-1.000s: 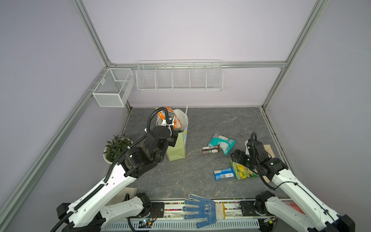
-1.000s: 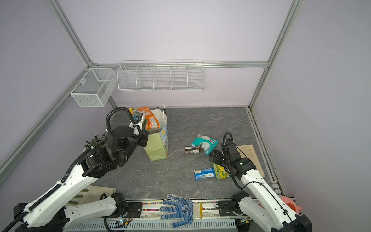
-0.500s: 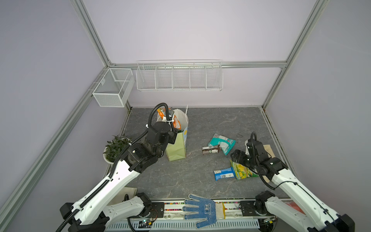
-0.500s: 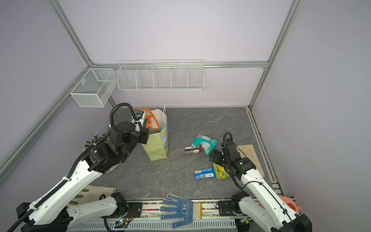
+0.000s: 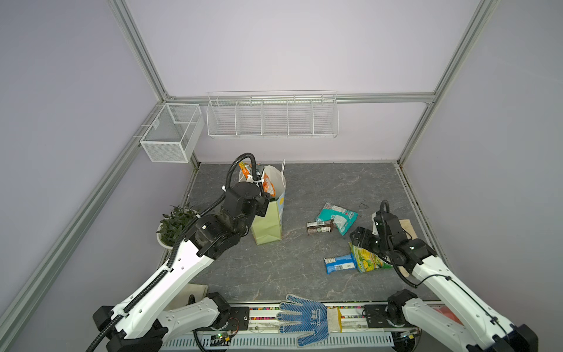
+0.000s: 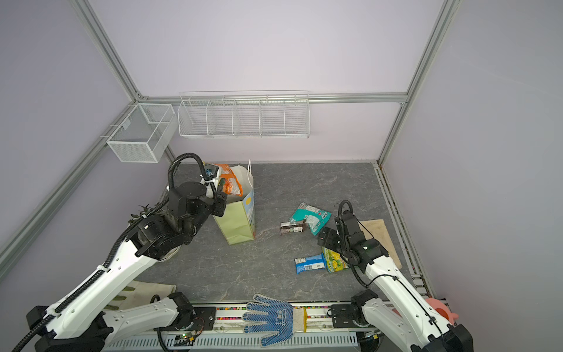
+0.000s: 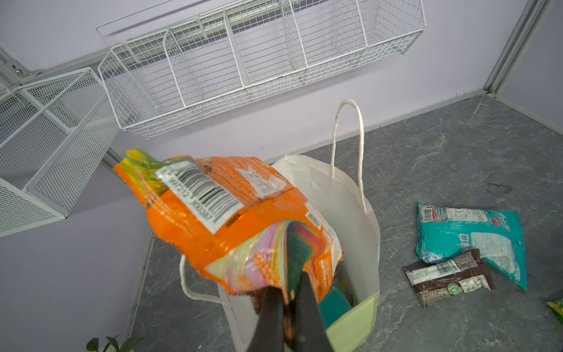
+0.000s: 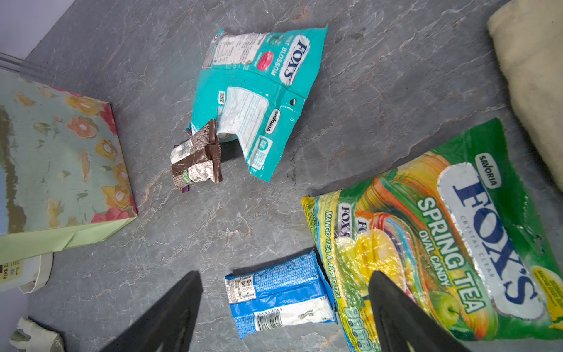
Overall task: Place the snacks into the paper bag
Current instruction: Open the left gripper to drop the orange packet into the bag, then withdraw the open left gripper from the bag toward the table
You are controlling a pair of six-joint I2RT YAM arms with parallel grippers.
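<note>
The paper bag (image 5: 268, 224) (image 6: 236, 224) stands open at the back left, its white rim (image 7: 350, 195) facing up and a teal packet (image 7: 333, 304) inside. My left gripper (image 7: 288, 283) is shut on the edge of an orange snack packet (image 7: 219, 213) (image 5: 267, 183) (image 6: 230, 179) held over the bag's mouth. On the floor to the right lie a teal packet (image 5: 336, 213) (image 8: 259, 91), a brown bar (image 5: 320, 227) (image 8: 196, 158), a blue packet (image 5: 339, 263) (image 8: 280, 295) and a yellow-green packet (image 5: 370, 259) (image 8: 441, 243). My right gripper (image 8: 285, 274) (image 5: 359, 240) hangs open above the blue packet.
A potted plant (image 5: 175, 222) sits left of the bag, under my left arm. A blue dotted glove (image 5: 304, 317) lies on the front rail. Cream gloves lie at the right (image 8: 533, 76) and front left (image 6: 143, 289). White wire baskets (image 5: 271, 119) (image 5: 172, 134) hang on the walls.
My left arm has shifted slightly toward the back with the orange packet, staying over the bag's mouth. The right arm has not moved.
</note>
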